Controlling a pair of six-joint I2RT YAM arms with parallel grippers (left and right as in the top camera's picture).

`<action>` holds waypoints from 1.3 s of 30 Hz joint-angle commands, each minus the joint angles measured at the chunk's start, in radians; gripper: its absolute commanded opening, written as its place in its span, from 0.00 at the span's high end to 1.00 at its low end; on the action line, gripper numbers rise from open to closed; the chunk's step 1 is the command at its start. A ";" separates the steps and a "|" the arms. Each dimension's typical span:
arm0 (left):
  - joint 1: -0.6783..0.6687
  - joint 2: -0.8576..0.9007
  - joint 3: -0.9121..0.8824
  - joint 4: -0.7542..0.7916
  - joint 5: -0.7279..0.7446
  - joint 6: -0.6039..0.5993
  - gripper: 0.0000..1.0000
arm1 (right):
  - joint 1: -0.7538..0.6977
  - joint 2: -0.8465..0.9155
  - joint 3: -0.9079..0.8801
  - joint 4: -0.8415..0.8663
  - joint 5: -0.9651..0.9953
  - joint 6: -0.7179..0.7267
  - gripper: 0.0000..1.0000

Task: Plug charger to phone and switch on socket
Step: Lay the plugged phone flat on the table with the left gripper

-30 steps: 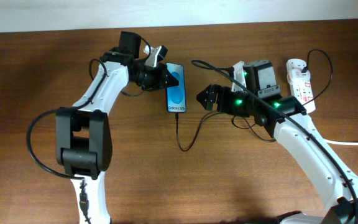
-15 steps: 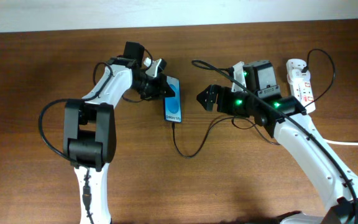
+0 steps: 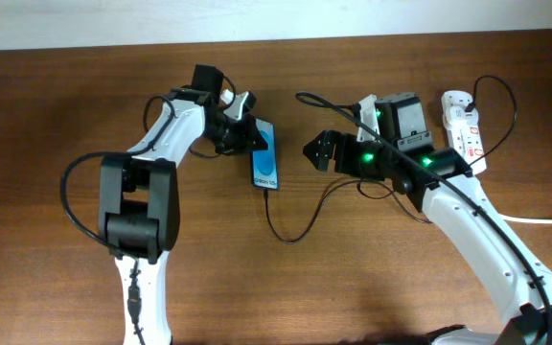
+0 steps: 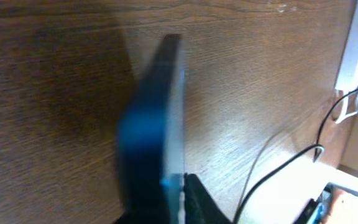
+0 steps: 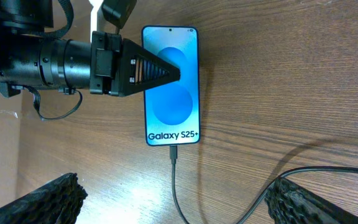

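My left jaws [image 3: 249, 137] straddle the left edge of the phone [image 5: 171, 106]; whether they pinch it I cannot tell. My right jaws [image 3: 317, 150] are spread wide and empty. The phone sits left of centre on the counter [image 3: 353, 287], with the charger [image 5: 174, 180] seated in its near end. The socket [image 3: 464, 129] waits far right. If I swing that way, I could snag the charger's slack and drag the plug out.

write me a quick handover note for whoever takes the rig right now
Left hand: closed on the phone's side edge, one finger over the screen.
Right hand: open, empty, right of the phone.
Charger: tip in the phone's bottom end, rest loops toward the socket at far right.
Done: plugging, it seems.
To do: release the phone, switch on the socket; switch state unreadable.
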 commanded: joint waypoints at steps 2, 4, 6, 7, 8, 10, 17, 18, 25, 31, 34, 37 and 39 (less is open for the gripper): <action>-0.003 0.020 0.001 -0.001 -0.023 0.016 0.78 | 0.001 -0.009 0.016 0.005 0.012 -0.011 0.01; -0.003 0.020 0.001 -0.001 -0.028 0.016 0.78 | 0.001 -0.009 0.016 0.011 0.012 -0.011 0.01; -0.003 0.020 0.001 -0.001 -0.034 0.016 0.77 | 0.001 -0.009 0.016 0.014 0.012 -0.011 0.01; -0.003 0.020 0.001 -0.001 -0.034 0.016 0.76 | 0.001 -0.009 0.016 0.014 0.012 -0.011 0.01; -0.003 0.020 0.001 -0.001 -0.034 0.016 0.75 | 0.001 -0.009 0.016 0.014 0.012 -0.012 0.01; -0.003 0.020 0.001 -0.002 -0.043 0.016 0.74 | 0.001 -0.009 0.016 0.014 0.012 -0.012 0.01; -0.003 0.020 0.001 -0.026 -0.130 0.016 0.60 | 0.001 -0.009 0.016 0.015 0.012 -0.011 0.01; -0.003 0.020 0.001 -0.027 -0.137 0.016 0.59 | 0.001 -0.009 0.016 0.015 0.012 -0.011 0.01; -0.003 0.020 0.001 -0.039 -0.206 0.009 0.55 | 0.000 -0.009 0.016 0.015 0.012 -0.011 0.01; -0.003 0.020 0.001 -0.048 -0.246 0.009 0.51 | 0.001 -0.009 0.016 0.014 0.012 -0.011 0.01; -0.003 0.020 0.001 -0.050 -0.275 0.009 0.45 | 0.001 -0.009 0.016 0.014 0.012 -0.012 0.01; -0.003 0.020 0.001 -0.054 -0.316 0.009 0.44 | 0.001 -0.009 0.016 0.014 0.012 -0.012 0.01; -0.003 0.020 0.001 -0.057 -0.333 0.009 0.44 | 0.001 -0.009 0.016 0.014 0.012 -0.012 0.01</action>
